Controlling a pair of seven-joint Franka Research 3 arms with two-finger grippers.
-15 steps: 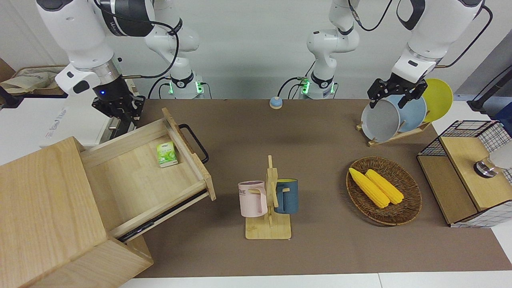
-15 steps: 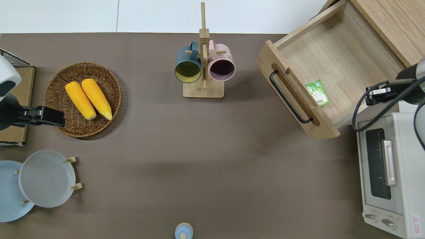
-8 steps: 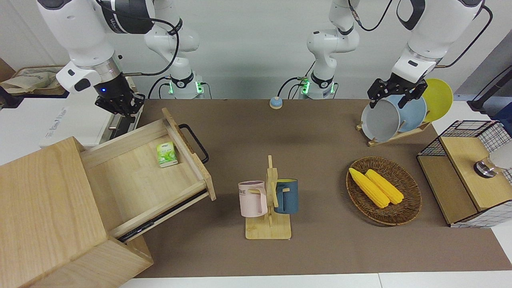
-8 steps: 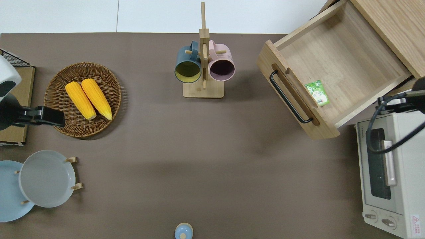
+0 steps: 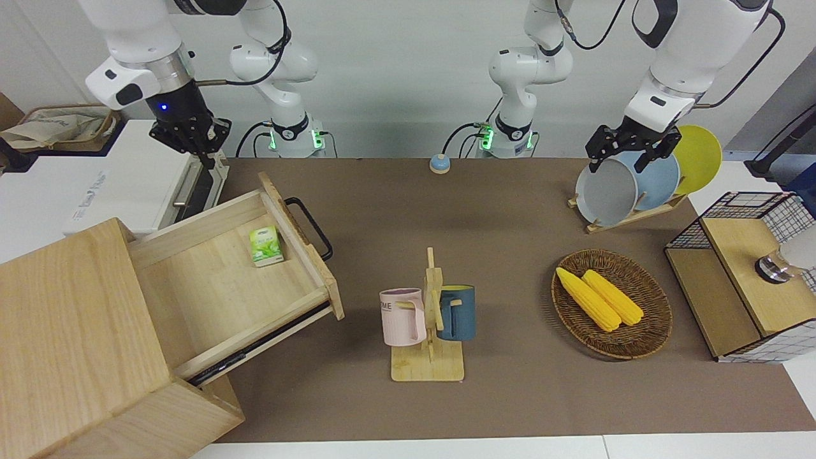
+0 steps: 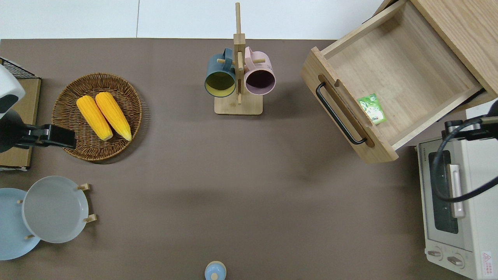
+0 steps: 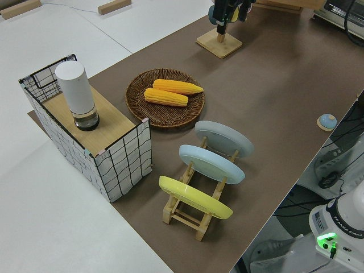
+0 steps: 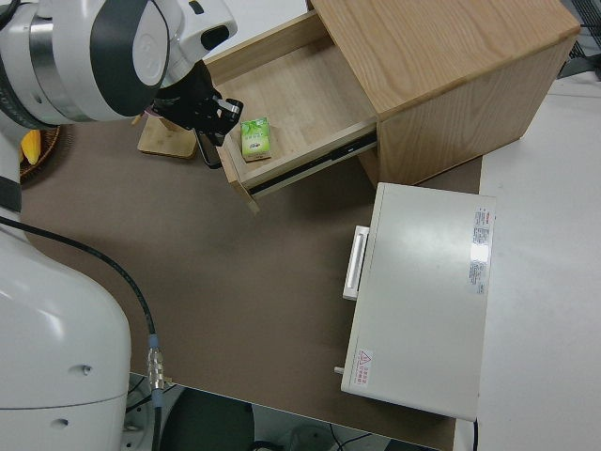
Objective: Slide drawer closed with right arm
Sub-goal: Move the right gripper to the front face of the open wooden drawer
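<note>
The drawer (image 5: 210,287) (image 6: 393,70) (image 8: 291,94) stands pulled out of the light-wood cabinet (image 5: 70,331) (image 6: 463,27) at the right arm's end of the table. Its black loop handle (image 5: 310,226) (image 6: 337,114) faces the table's middle. A small green carton (image 5: 266,245) (image 6: 372,109) (image 8: 254,138) lies inside against the front panel. My right gripper (image 5: 191,137) (image 8: 211,113) hangs in the air over the end of the white toaster oven beside the drawer, touching nothing. The left arm is parked.
The toaster oven (image 5: 95,191) (image 6: 455,202) sits beside the drawer, nearer to the robots. A mug rack (image 5: 428,319) stands mid-table, then a basket of corn (image 5: 650,338), a plate rack (image 5: 631,185) and a wire-mesh box (image 5: 746,274) toward the left arm's end.
My right gripper has risen and drawn back from the drawer's side toward the robots, ending over the toaster oven. The drawer and carton have not moved.
</note>
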